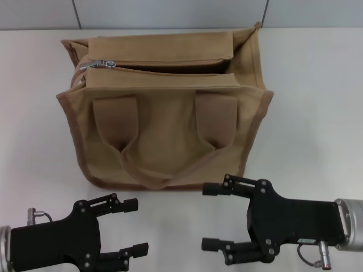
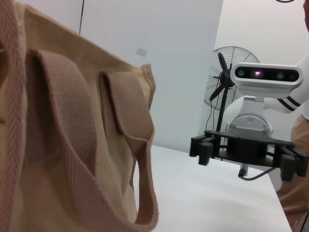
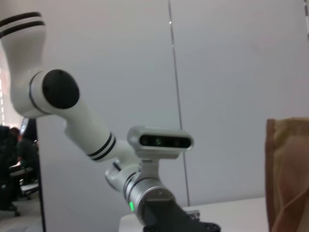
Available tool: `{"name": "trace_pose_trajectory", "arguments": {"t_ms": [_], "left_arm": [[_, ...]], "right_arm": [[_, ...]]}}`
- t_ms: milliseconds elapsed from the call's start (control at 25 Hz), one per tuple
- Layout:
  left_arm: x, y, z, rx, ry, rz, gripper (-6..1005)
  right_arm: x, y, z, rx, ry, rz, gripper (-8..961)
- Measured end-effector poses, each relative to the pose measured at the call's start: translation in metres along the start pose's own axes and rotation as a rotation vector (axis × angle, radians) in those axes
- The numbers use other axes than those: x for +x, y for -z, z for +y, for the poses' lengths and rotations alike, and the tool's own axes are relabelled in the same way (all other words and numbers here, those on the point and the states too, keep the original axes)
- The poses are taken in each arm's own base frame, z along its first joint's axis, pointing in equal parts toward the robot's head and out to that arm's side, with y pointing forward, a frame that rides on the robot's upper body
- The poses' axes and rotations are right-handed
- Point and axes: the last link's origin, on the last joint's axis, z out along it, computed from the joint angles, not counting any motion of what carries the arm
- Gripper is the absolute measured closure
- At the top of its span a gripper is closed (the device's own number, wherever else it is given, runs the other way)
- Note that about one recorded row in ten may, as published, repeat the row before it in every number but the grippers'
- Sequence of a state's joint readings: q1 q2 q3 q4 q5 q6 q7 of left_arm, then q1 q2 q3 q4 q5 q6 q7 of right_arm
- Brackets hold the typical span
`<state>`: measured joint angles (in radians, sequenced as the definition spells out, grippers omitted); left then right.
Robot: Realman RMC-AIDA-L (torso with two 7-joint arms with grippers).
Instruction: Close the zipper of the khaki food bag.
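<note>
The khaki food bag stands on the white table, its top open. The zipper track runs along the top opening, with the silver pull at the bag's left end. One strap handle hangs down the front face. My left gripper is open and empty in front of the bag's lower left. My right gripper is open and empty in front of the bag's lower right. The left wrist view shows the bag's handle up close and the right gripper farther off. The right wrist view shows a bag edge.
A standing fan and a person's side are beyond the table's right edge in the left wrist view. The left arm is in the right wrist view. A wall backs the table.
</note>
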<state>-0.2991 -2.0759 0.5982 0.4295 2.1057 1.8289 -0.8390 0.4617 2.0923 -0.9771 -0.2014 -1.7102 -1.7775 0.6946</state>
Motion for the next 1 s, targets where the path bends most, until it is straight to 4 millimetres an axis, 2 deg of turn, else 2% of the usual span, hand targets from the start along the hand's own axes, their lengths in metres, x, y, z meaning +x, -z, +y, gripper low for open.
{"name": "trace_pose_trajectory", "arguments": {"t_ms": [360,520,680,800,920,1000], "left_arm": [[0.001,0.000,0.000,0.001,-0.011,0.006,222],[0.005,0.004,0.001,0.037,-0.061,0.063,225],[0.011,0.028,-0.002,0.252,-0.079,0.208,228],[0.016,0.061,-0.006,0.590,-0.069,0.438,230],[0.019,0.063,-0.010,0.648,-0.086,0.473,232],[0.021,0.058,-0.021,0.671,-0.102,0.470,234]], "right_arm": [[0.000,0.000,-0.003,0.021,-0.001,-0.006,128],[0.000,0.000,-0.003,0.025,-0.002,-0.009,129],[0.001,-0.001,-0.002,0.029,-0.009,-0.009,129],[0.005,0.001,-0.001,0.047,-0.021,0.004,130],[0.005,0.000,-0.002,0.048,-0.024,0.006,130],[0.004,-0.003,-0.003,0.041,-0.027,0.005,130]]}}
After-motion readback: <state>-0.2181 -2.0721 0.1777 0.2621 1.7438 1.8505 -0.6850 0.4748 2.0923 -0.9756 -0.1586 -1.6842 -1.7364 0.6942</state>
